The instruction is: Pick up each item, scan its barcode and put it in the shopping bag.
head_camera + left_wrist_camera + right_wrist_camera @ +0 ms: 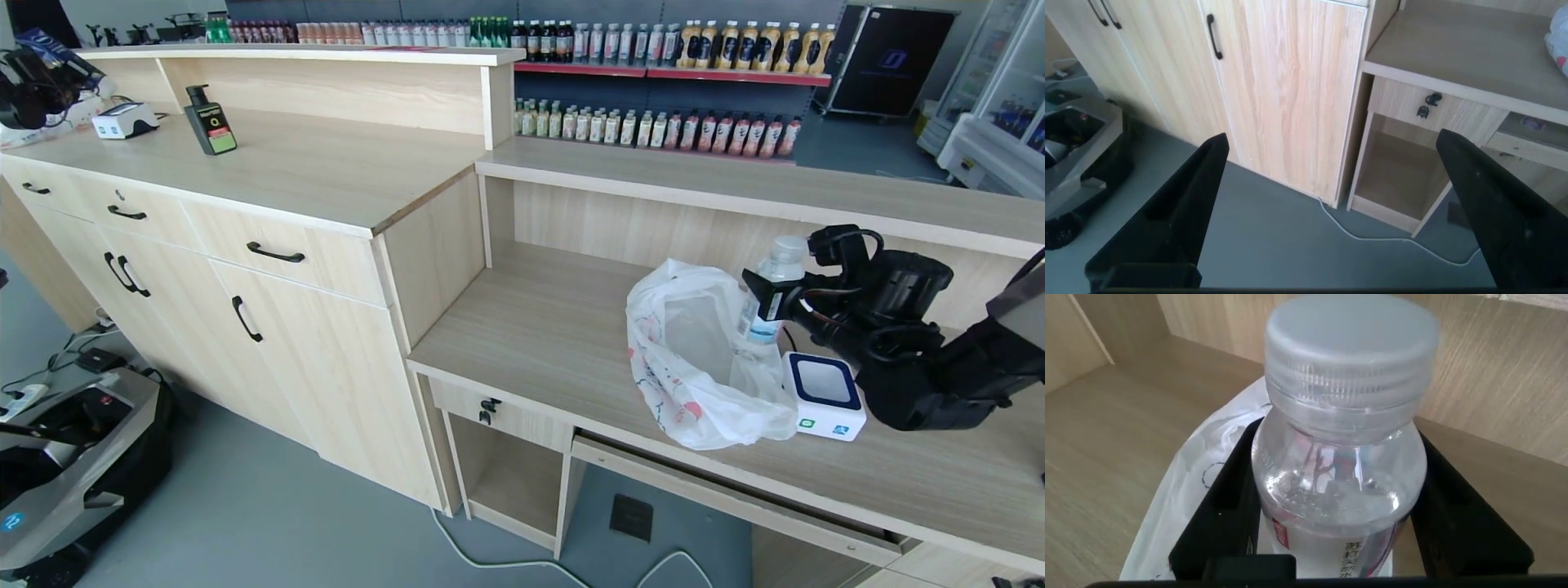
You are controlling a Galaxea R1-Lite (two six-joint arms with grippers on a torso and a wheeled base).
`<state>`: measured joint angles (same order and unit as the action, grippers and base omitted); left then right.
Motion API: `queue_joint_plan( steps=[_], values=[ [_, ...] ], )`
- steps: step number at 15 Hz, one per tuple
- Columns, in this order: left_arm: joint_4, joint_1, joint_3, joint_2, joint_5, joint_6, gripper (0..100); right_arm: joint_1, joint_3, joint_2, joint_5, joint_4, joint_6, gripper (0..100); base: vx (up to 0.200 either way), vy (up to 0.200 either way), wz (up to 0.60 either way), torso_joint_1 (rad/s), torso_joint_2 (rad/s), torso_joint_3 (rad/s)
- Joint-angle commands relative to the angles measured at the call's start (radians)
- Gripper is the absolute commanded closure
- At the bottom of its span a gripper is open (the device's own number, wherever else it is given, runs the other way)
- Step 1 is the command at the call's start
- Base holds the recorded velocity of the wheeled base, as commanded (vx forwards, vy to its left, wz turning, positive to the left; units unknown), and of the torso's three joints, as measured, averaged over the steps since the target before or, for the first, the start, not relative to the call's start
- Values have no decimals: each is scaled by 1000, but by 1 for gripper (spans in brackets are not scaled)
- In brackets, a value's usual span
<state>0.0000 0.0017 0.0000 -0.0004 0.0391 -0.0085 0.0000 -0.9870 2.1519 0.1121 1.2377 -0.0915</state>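
Right end effector (763, 306) first: its black fingers are clamped on either side of a clear plastic water bottle with a pale screw cap (780, 261), and the grip looks firm. The left end effector (1335, 216) is held high above the grey floor in front of the cupboards, its two black fingers (1176, 212) spread wide apart with nothing between them.

Now the setting. There's a long pale wood worktop (555, 327), the lower section of the counter, with a taller block of light wood cupboards with black handles (269, 310) to its left. Behind it run red-edged shop shelves lined with drink bottles (669, 49).

On the worktop slumps a thin white plastic shopping bag with pink print (669, 384), its mouth gaping upward. Touching its right side is a small white box scanner with a dark blue framed window (824, 396).

And the bottle itself: it stands upright in the grip at the bag's far right rim, just behind the scanner. In the right wrist view its cap (1351, 343) faces the camera, with the bag (1200, 465) spreading below it.
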Motion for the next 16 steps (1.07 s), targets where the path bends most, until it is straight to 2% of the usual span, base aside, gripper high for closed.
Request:
queue_joint_plan(
  steps=[1,6,16],
  values=[
    [0,0,0,0,1,1,0,2,-48,71,0,3,-2,100,0,0,0,0,0,0],
    [0,0,0,0,1,-1,0,3,-165,155,6,54,4,100,0,0,0,0,0,0],
    [0,0,0,0,1,-1,0,32,-294,304,46,68,-1,100,0,0,0,0,0,0]
  ],
)
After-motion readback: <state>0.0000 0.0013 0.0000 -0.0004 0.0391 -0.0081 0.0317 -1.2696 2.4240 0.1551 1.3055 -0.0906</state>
